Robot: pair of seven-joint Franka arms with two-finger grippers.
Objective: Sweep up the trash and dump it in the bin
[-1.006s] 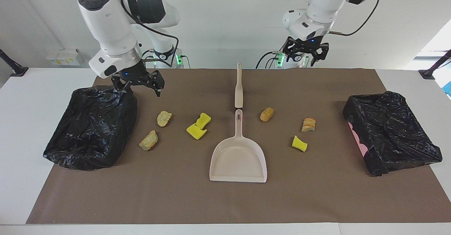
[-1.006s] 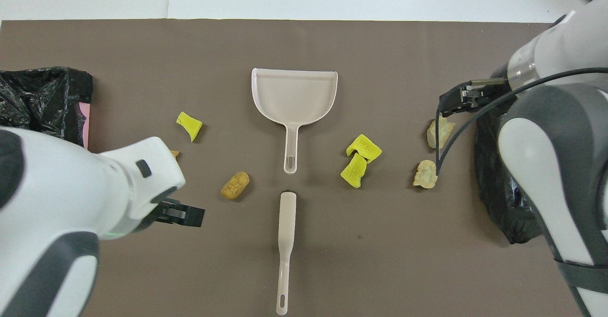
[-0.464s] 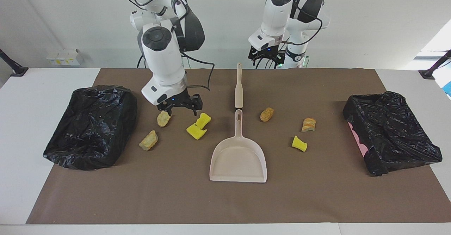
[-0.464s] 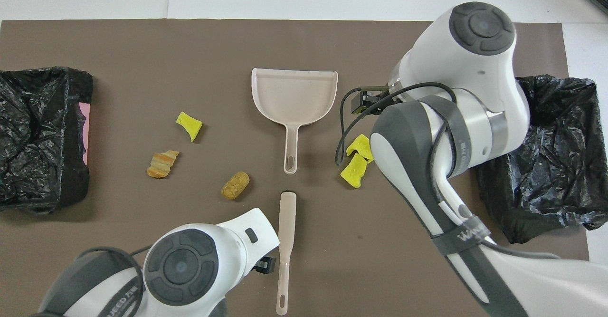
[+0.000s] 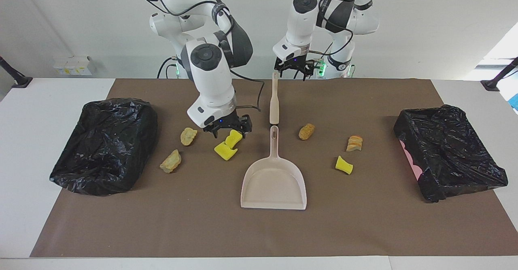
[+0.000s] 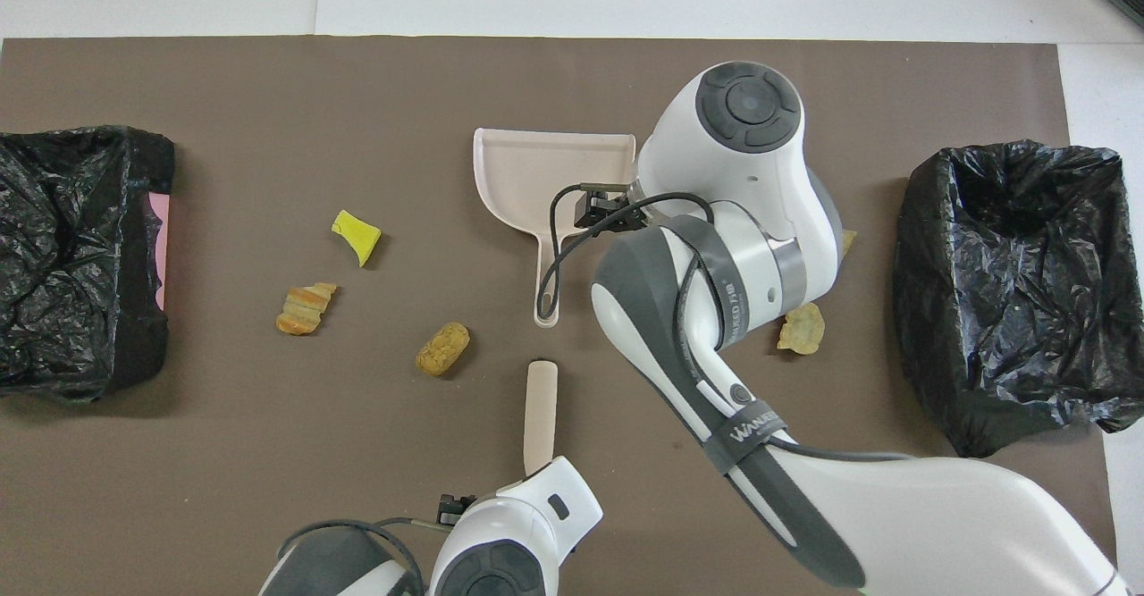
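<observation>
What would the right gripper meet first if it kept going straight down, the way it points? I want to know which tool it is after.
Probably the dustpan: the open right gripper hangs just over it, near the handle.

High facing camera across the table, steep overhead camera above the robots, both sharing the brown mat (image 5: 364,229).

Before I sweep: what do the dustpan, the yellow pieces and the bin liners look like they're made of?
Dustpan: likely rigid plastic, matte beige, with a smooth moulded pan and handle slot.
Yellow pieces: probably sponge or foam, bright, dull-surfaced, with soft cut edges.
Bin liners: thin black plastic film, glossy and crinkled, catching highlights on the folds.
</observation>
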